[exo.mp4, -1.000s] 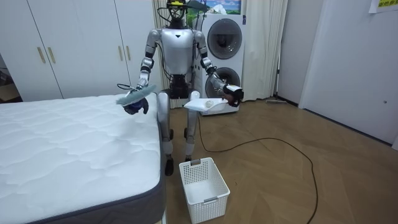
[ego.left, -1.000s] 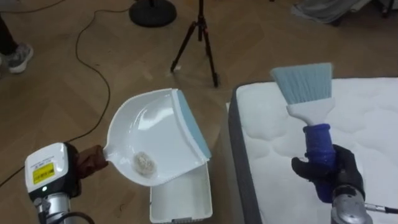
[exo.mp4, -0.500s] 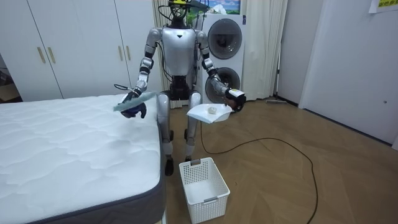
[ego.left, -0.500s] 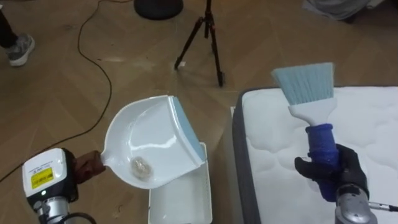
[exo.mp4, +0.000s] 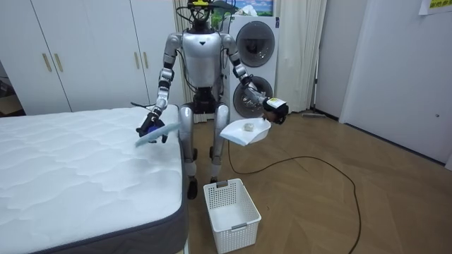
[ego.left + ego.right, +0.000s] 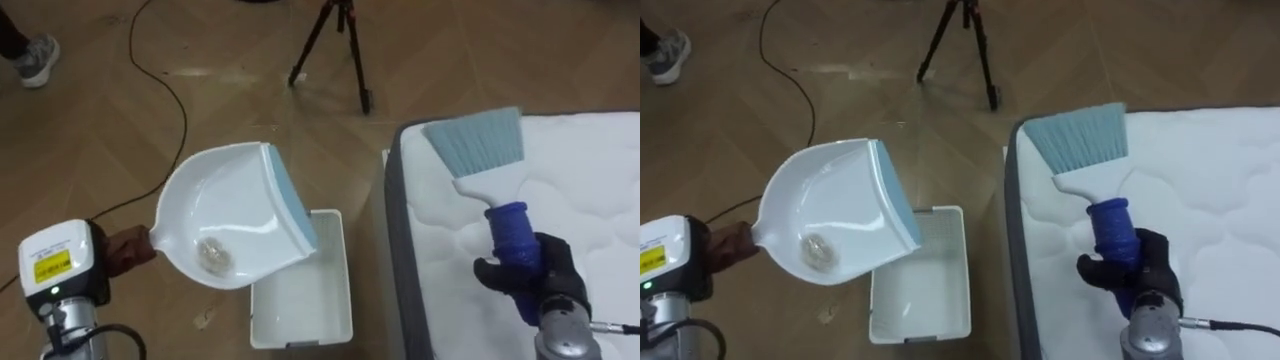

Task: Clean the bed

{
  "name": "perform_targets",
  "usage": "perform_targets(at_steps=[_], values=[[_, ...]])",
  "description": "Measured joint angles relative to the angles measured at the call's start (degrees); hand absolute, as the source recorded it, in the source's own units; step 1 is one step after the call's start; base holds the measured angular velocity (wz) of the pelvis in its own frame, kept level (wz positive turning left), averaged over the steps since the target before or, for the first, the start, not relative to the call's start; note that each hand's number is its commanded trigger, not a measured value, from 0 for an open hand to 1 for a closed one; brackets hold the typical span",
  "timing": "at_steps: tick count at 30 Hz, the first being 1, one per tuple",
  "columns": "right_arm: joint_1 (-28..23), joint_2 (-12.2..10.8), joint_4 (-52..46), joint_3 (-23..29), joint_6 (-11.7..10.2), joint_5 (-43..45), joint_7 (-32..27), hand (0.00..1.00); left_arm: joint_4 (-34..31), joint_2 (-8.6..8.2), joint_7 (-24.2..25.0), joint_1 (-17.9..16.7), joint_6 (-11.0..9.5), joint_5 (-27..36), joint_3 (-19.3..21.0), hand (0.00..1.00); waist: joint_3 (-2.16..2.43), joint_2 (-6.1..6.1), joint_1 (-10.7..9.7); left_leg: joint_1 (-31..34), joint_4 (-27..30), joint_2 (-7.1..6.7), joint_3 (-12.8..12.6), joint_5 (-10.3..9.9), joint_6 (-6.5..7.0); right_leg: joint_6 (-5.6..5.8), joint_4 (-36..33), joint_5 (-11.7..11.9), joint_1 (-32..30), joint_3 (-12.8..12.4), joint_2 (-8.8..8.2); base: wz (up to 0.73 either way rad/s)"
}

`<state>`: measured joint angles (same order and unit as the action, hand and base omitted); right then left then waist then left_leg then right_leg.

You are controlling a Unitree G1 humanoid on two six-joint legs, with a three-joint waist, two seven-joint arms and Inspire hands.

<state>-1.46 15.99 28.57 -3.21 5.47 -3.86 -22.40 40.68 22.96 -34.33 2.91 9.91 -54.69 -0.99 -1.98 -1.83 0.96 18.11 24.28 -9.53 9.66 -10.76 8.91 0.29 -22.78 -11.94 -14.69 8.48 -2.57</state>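
1. Sweep looks done: a fluffy debris clump (image 6: 212,255) sits in the dustpan (image 6: 235,205), held above and left of the basket (image 6: 343,280). Dumping is left.
2. Left robot hand (image 6: 125,250) curls round the dustpan handle. Right robot hand (image 6: 530,278) is wrapped round the brush (image 6: 487,178) handle, over the bed (image 6: 590,210).
3. Dustpan is glossy white plastic with a blue lip. Brush has pale-blue bristles. Bed is quilted white.

Torso: silver-grey shell, dark waist.
Left hand (image 6: 128,250): black; white wrist housing, yellow label.
Right hand (image 6: 530,275): black; metal wrist, thin dark cable.
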Motion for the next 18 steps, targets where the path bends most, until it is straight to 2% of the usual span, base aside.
perform_targets(at_steps=[5,8,10,11,13,18], values=[[2.7,0.0,3.1,-0.2,-0.5,0.1,-0.1,0.0,2.3,2.1,-0.5,4.0,0.6,0.1,-2.5,1.0,-0.33,-1.43,-0.7,2.4,1.1,-0.46,-0.4,0.1,0.11,0.26,-4.0,-0.6,-3.6,1.3,-1.22,0.0],[4.2,0.0,6.0,-0.7,-0.9,0.1,0.0,0.0,2.6,3.98,-0.6,4.5,0.5,0.0,-5.7,1.0,-0.33,-1.51,-0.9,4.0,1.2,-0.48,-1.5,0.1,0.11,0.31,-5.3,-0.8,-5.8,1.4,-1.65,-0.11],[4.8,0.0,7.4,-0.6,-0.9,-0.1,0.0,0.0,2.7,4.67,-0.6,4.5,0.1,-0.1,-7.0,1.0,-0.53,-1.88,-1.5,4.6,1.4,-0.75,-1.5,0.1,0.11,0.33,-6.1,-1.2,-6.7,1.8,-2.06,0.0],[4.8,0.1,7.5,-0.6,-1.1,0.1,0.0,0.0,2.8,5.02,-0.6,4.5,-0.3,-0.6,-7.2,1.0,-0.57,-1.96,-2.5,5.2,1.5,-1.14,-1.5,0.1,0.11,0.27,-6.7,-1.7,-7.4,1.8,-2.5,0.1],[4.9,0.1,8.9,-0.6,-3.1,1.8,-0.1,0.0,2.9,5.51,-0.6,4.9,-0.7,-3.7,-7.2,1.0,-0.76,-2.51,-3.3,7.0,2.3,-1.33,-1.8,0.1,0.11,0.31,-8.0,-1.9,-9.4,1.6,-2.76,0.02],[4.9,0.2,10.9,-0.6,-3.4,4.3,-0.4,0.0,3.5,7.82,-0.6,6.4,-1.1,-8.4,-8.3,1.0,-0.75,-2.6,-4.2,9.5,3.1,-2.08,-2.6,0.1,0.06,0.28,-10.7,-3.2,-12.6,1.2,-3.85,0.02]])
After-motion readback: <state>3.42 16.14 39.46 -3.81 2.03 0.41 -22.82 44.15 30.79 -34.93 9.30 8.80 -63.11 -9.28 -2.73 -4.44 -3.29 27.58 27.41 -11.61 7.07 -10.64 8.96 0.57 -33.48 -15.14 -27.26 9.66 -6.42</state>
